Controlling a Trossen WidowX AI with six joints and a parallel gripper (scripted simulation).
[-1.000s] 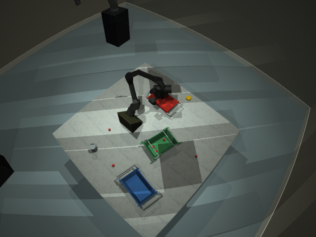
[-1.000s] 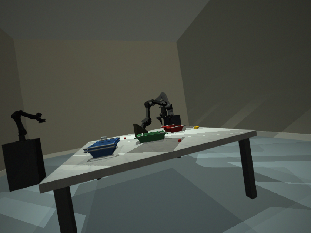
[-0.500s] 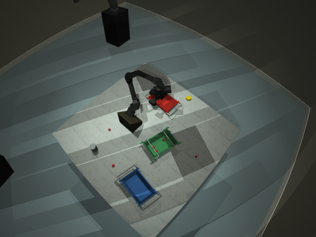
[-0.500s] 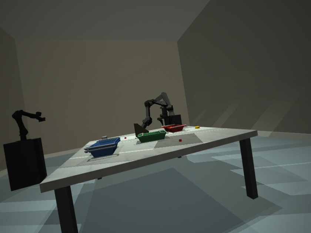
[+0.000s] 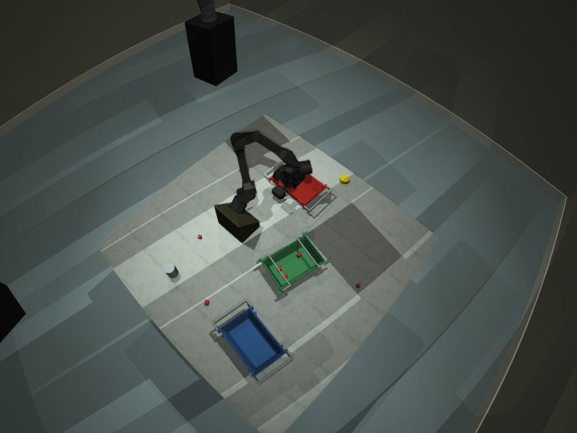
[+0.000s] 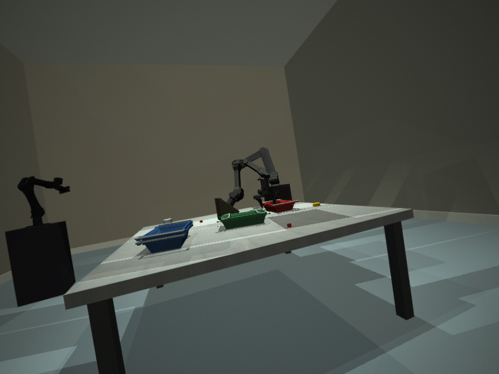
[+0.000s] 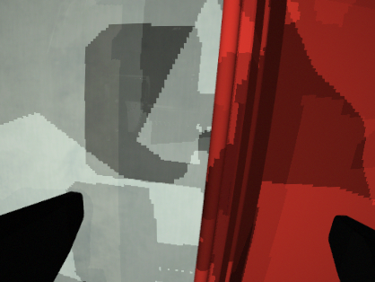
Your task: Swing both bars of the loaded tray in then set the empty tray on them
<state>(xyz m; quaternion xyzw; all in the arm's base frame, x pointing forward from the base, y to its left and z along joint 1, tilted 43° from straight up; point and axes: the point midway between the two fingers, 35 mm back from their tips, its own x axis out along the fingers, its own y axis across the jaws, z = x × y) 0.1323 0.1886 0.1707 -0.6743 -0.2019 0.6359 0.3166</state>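
Note:
The green tray [image 5: 303, 275] [image 6: 243, 219] is the loaded one. Several small red blocks lie in it, among them one block [image 5: 298, 254] near its middle. Its left wire bar [image 5: 273, 263] and right wire bar [image 5: 308, 251] both lie across its top. The empty red tray [image 5: 311, 189] [image 6: 278, 206] [image 7: 309, 224] stands on the table with its bars out over its ends. My gripper [image 7: 208, 219] is open and empty above one long side wall of the red tray, one finger outside and one over the inside. In the top view the fingertips are hidden under the wrist.
An empty blue tray [image 5: 253, 342] [image 6: 167, 242] stands at the other side of the green one, bars out. A yellow disc [image 5: 344, 179] [image 6: 316, 204] lies beyond the red tray. A grey cylinder [image 5: 171, 269] and loose red blocks [image 5: 200, 236] [image 5: 207, 302] [image 5: 358, 285] are also on the table.

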